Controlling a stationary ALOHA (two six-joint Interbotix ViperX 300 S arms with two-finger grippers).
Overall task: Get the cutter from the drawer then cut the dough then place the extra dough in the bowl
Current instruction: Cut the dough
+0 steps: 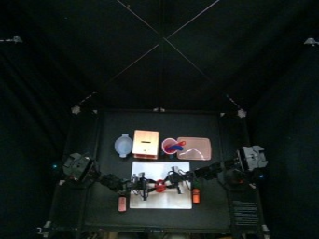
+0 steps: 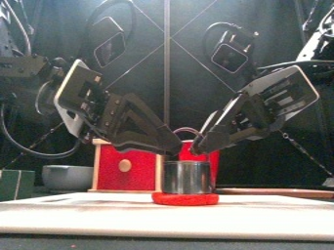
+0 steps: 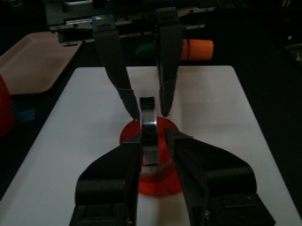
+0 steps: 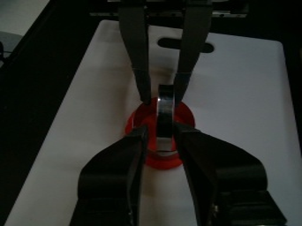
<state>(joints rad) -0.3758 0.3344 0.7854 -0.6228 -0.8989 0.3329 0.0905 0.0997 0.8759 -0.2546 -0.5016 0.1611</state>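
A round metal cutter [image 2: 189, 176] stands on a flat red dough disc [image 2: 187, 198] in the middle of the white cutting board [image 2: 78, 217]. Both arms slant down to its top rim from opposite sides. My left gripper [image 3: 150, 137] is open around the cutter's thin wall [image 3: 147, 119], with the dough [image 3: 151, 181] beneath. Opposite it, my right gripper [image 4: 164, 132] is open around the far side of the rim [image 4: 168, 110], above the dough [image 4: 144, 119]. From above, the two grippers meet over the board [image 1: 181, 199]. The cutter's wire handle is visible.
Behind the board stand the wooden box with its red drawer front [image 2: 124, 166], the blue-grey bowl [image 2: 59, 176] to its left, and the pink tray [image 1: 197, 147] beside a red cup [image 1: 173, 146] at the back right.
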